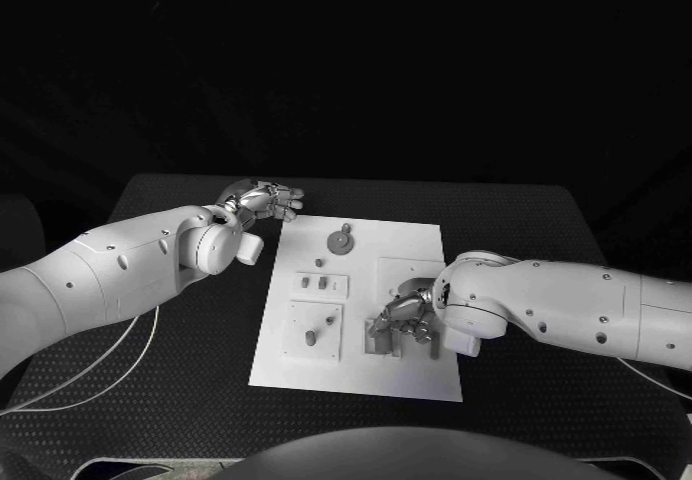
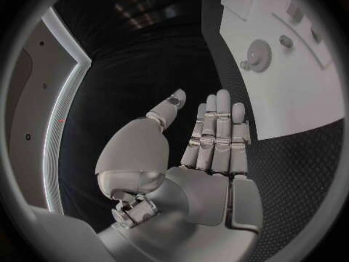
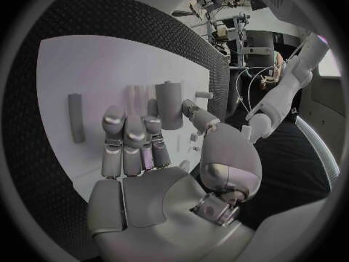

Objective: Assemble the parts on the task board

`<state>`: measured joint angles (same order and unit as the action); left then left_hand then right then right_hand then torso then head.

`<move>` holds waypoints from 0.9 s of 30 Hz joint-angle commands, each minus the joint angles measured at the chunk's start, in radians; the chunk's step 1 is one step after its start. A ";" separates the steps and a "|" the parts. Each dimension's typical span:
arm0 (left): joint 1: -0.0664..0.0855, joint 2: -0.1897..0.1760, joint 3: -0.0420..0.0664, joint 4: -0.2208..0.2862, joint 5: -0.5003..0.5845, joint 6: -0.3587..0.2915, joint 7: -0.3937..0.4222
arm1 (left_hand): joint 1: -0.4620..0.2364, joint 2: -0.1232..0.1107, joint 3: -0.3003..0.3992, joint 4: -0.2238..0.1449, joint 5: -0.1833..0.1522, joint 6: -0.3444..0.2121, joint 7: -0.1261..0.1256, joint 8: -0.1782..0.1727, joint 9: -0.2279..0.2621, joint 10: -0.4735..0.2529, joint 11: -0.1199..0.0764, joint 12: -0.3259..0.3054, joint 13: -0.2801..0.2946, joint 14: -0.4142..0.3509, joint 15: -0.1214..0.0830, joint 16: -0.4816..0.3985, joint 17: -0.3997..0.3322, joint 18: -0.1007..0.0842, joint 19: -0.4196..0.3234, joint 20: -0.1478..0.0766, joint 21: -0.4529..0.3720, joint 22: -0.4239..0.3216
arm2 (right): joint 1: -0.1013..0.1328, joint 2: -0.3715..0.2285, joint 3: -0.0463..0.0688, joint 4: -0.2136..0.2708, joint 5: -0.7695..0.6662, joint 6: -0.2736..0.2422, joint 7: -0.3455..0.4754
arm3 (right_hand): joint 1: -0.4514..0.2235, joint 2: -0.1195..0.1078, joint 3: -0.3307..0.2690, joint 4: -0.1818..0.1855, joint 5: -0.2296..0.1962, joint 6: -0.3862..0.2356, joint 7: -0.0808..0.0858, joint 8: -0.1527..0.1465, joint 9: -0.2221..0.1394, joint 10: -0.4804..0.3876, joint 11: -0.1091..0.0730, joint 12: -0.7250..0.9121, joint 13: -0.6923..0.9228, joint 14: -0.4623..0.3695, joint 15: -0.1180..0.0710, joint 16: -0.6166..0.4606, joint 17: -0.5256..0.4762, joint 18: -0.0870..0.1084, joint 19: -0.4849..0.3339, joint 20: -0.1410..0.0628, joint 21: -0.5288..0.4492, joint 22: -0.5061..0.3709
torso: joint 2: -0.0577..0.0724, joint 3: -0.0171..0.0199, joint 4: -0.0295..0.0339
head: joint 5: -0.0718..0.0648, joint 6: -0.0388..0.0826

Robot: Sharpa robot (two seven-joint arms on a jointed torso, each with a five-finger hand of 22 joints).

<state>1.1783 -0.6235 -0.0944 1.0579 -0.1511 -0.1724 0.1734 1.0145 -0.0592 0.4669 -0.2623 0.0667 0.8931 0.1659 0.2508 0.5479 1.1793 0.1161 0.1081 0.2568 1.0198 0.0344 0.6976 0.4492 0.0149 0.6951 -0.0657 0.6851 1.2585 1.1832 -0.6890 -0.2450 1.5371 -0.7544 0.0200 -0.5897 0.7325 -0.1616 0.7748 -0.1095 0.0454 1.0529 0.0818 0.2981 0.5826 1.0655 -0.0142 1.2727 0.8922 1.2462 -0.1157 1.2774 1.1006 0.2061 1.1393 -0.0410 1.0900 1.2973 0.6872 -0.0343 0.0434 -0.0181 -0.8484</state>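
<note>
On the black table (image 1: 173, 400) the white task board (image 1: 368, 375) lies in the middle. Over its near right part the right hand (image 1: 404, 318) hangs low, gripping a grey upright cylinder (image 3: 168, 103) between its thumb and fingers. The left hand (image 1: 263, 200) hovers off the board's far left corner, fingers straight, empty. A gear-shaped part (image 1: 339, 240) lies flat near the far edge.

occluded: right robot hand (image 1: 408, 318) covers task board (image 1: 361, 300) parts beneath; contact there cannot be told
</note>
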 commanded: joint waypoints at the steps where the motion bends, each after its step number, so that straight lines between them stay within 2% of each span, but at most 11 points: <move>1: 0.001 0.001 0.001 0.003 0.003 0.015 0.006 | -0.009 0.000 -0.002 0.006 0.000 -0.005 0.000 0.004 -0.001 -0.005 0.001 -0.006 -0.002 -0.001 0.008 -0.004 0.001 0.011 -0.001 0.008 -0.004 0.001 | -0.006 0.003 -0.003 -0.004 0.001 0.004 0.006 | -0.008 0.005 0.003 0.005 0.004 0.005 0.005 -0.007 0.000 0.000 -0.009 -0.005 -0.002 0.000 -0.006 -0.003 -0.001 0.056 0.001 0.004 0.006 -0.001 | 0.001 0.0007 -0.0012 | 0.001 -0.001; 6: 0.001 0.001 0.001 0.002 0.003 0.015 0.005 | -0.009 0.000 -0.002 0.006 0.000 -0.005 0.000 0.004 -0.001 -0.005 0.001 -0.007 -0.002 -0.001 0.008 -0.004 0.001 0.011 -0.001 0.008 -0.004 0.002 | -0.008 0.006 -0.003 -0.008 -0.001 0.010 0.009 | -0.019 -0.010 0.003 0.010 0.003 0.004 0.004 -0.008 0.000 -0.001 -0.009 -0.006 -0.002 -0.002 -0.007 -0.004 -0.002 0.056 0.000 0.004 0.005 -0.003 | 0.001 0.0007 -0.0009 | 0.001 -0.001; 11: 0.001 0.001 0.001 0.002 0.003 0.015 0.005 | -0.009 0.000 -0.002 0.007 0.000 -0.006 0.000 0.004 -0.001 -0.005 0.001 -0.007 -0.002 -0.001 0.008 -0.005 0.002 0.011 -0.001 0.008 -0.004 0.002 | -0.011 0.009 -0.003 -0.011 0.001 0.016 0.013 | -0.055 -0.049 -0.019 0.033 0.003 -0.003 0.007 -0.012 0.000 -0.005 -0.007 -0.009 -0.003 -0.006 -0.005 -0.006 -0.002 0.056 0.000 0.004 0.004 -0.006 | 0.000 0.0003 -0.0004 | 0.002 -0.001; 16: 0.001 0.002 0.001 0.002 0.003 0.016 0.005 | -0.009 0.000 -0.002 0.007 0.000 -0.005 0.000 0.004 -0.001 -0.005 0.001 -0.007 -0.002 -0.001 0.008 -0.005 0.002 0.011 -0.001 0.008 -0.004 0.002 | -0.012 0.008 -0.003 -0.008 -0.006 0.001 0.017 | -0.070 -0.065 -0.055 0.032 0.003 -0.011 0.009 -0.015 0.002 -0.011 -0.005 -0.011 -0.003 -0.011 -0.004 -0.008 -0.002 0.056 -0.004 0.002 0.003 -0.007 | 0.000 -0.0002 -0.0011 | 0.002 -0.003; 22: 0.001 0.005 0.001 0.003 0.003 0.017 0.005 | -0.009 0.000 -0.002 0.007 0.000 -0.006 0.000 0.005 -0.001 -0.005 0.001 -0.007 -0.002 -0.001 0.008 -0.005 0.003 0.011 -0.001 0.008 -0.004 0.002 | -0.012 0.007 -0.003 -0.008 -0.011 0.008 0.018 | -0.068 -0.081 -0.086 0.026 0.003 -0.016 0.009 -0.016 0.006 -0.014 -0.004 -0.012 -0.003 -0.014 -0.005 -0.008 -0.002 0.056 -0.008 -0.002 0.002 -0.009 | -0.001 -0.0006 -0.0009 | 0.002 -0.004; 27: 0.001 0.003 0.001 0.002 0.003 0.016 0.004 | -0.009 -0.001 -0.002 0.006 0.000 -0.006 0.000 0.005 -0.001 -0.006 0.001 -0.007 -0.002 -0.001 0.008 -0.006 0.003 0.011 -0.001 0.008 -0.005 0.003 | -0.013 0.007 -0.003 -0.006 -0.017 0.014 0.019 | -0.060 -0.082 -0.096 0.021 0.003 -0.017 0.009 -0.016 0.008 -0.015 -0.005 -0.012 -0.002 -0.015 -0.005 -0.008 -0.002 0.056 -0.009 -0.004 0.002 -0.010 | 0.000 0.0000 -0.0012 | 0.003 -0.005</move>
<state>1.1783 -0.6216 -0.0944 1.0581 -0.1512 -0.1705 0.1724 1.0146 -0.0592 0.4669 -0.2623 0.0667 0.8931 0.1659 0.2508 0.5481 1.1793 0.1160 0.1081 0.2561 1.0199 0.0344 0.6976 0.4511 0.0149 0.6951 -0.0657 0.6851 1.2601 1.1776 -0.6849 -0.2443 1.5274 -0.7596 0.0171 -0.5790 0.6690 -0.2397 0.6817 -0.0897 0.0464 1.0435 0.0931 0.2866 0.5908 1.0581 -0.0216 1.2651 0.8904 1.2390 -0.1190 1.2731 1.0995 0.2172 1.1338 -0.0431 1.0898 1.2882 0.6869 -0.0347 0.0424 -0.0155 -0.8522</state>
